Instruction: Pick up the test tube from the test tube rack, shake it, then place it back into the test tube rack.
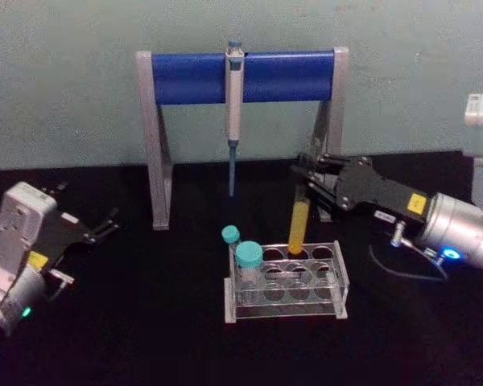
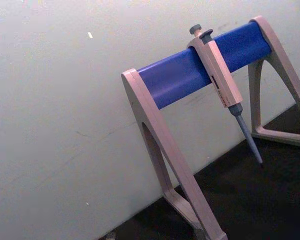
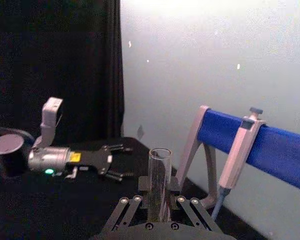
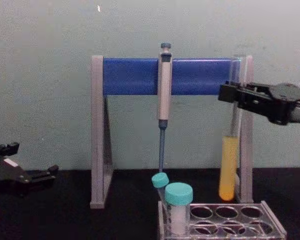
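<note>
The black bench (image 1: pixel 145 338) lies under the right claw (image 1: pixel 303 183), with the test tube rack (image 1: pixel 338 281) just below it. This claw grips the upright test tube (image 1: pixel 298 227) near its top, the tube's bottom just over a back hole. The left claw (image 1: pixel 105 227) rests well apart, fingers spread.

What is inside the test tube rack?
Two teal-capped tubes stand at the test tube rack's left end; other holes look empty, though caps hide some. The right gripper holds the test tube above it.

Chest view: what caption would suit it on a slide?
The test tube with yellow liquid, held upright by the right hand just above the test tube rack; left hand parked at left.
</note>
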{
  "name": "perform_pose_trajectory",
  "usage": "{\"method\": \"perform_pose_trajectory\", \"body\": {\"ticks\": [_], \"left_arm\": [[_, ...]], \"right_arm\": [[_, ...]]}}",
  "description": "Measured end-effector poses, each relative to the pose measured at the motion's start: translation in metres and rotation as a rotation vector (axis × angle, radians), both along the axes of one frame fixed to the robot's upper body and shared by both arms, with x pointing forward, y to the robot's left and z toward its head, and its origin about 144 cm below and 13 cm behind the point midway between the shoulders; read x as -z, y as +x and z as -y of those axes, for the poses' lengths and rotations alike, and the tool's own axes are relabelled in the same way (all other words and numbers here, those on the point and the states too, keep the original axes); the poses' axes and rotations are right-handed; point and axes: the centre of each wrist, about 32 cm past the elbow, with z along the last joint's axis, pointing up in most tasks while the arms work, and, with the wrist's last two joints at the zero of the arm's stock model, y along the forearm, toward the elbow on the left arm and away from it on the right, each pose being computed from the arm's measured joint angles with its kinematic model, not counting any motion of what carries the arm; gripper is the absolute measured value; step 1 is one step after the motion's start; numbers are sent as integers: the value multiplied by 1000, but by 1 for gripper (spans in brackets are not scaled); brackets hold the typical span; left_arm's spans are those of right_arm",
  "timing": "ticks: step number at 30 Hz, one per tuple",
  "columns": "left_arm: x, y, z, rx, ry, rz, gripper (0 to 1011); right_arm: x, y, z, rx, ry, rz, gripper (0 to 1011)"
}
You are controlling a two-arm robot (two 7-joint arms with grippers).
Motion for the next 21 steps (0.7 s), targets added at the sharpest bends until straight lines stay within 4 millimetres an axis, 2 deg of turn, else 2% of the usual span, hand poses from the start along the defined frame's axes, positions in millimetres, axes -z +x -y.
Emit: {"method": "perform_pose_trajectory", "body": {"ticks": [11,21], "left_arm": [[0,0,0,0,0,0,1001],[0,0,0,0,0,0,1001]], "right_arm": [[-9,-14,23,62,-72,7,233],[-10,-16,20,188,-90,58,233]]}}
